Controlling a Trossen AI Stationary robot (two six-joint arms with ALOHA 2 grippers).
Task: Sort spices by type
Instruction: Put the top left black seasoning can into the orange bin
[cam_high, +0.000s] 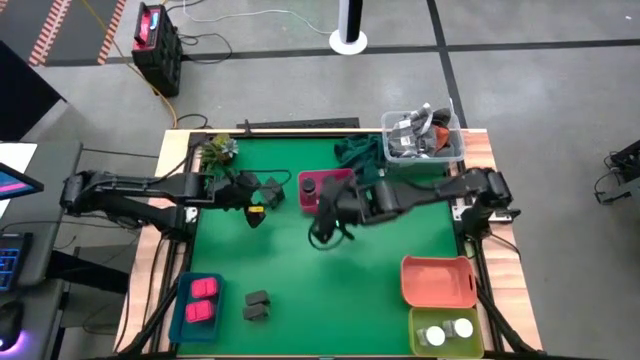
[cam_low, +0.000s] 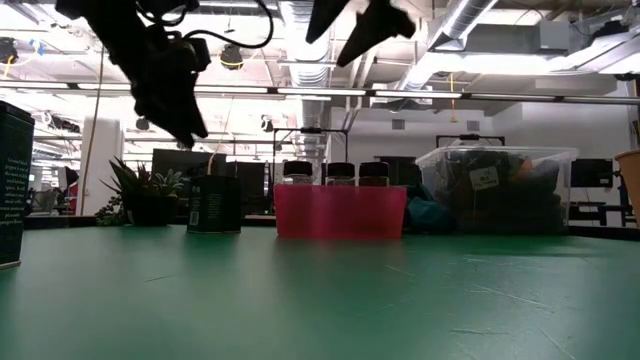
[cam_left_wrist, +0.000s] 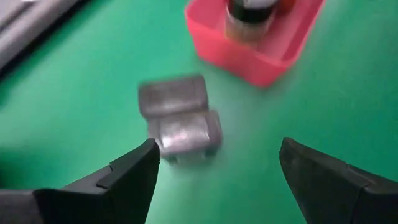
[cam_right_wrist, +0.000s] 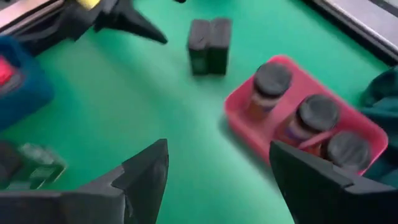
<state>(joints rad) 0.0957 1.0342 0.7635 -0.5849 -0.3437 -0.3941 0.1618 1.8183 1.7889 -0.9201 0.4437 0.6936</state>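
Two dark grey boxes (cam_high: 270, 190) (cam_left_wrist: 179, 121) stand side by side on the green mat, left of the pink tray (cam_high: 318, 205) (cam_right_wrist: 245, 127), which holds three dark brown jars (cam_right_wrist: 317, 115). My left gripper (cam_high: 255, 212) (cam_left_wrist: 217, 149) hangs open just short of the boxes, on their near-left side, with nothing between its fingers. My right gripper (cam_high: 322, 212) (cam_right_wrist: 217, 155) hovers open above the mat near the pink tray, holding nothing. Two pink packets (cam_high: 202, 300) lie in the blue tray (cam_high: 180, 320). Two more grey boxes (cam_high: 257, 305) stand near the front. Two white-capped jars (cam_high: 447, 333) sit in the green tray (cam_high: 415, 325).
An orange tray (cam_high: 438, 280) stands at the front right, above the green tray. At the back right are a clear tub (cam_high: 422, 135) of grey clutter and a dark green cloth (cam_high: 358, 150). A small plant (cam_high: 218, 150) stands at the back left. Bare mat lies in the middle front.
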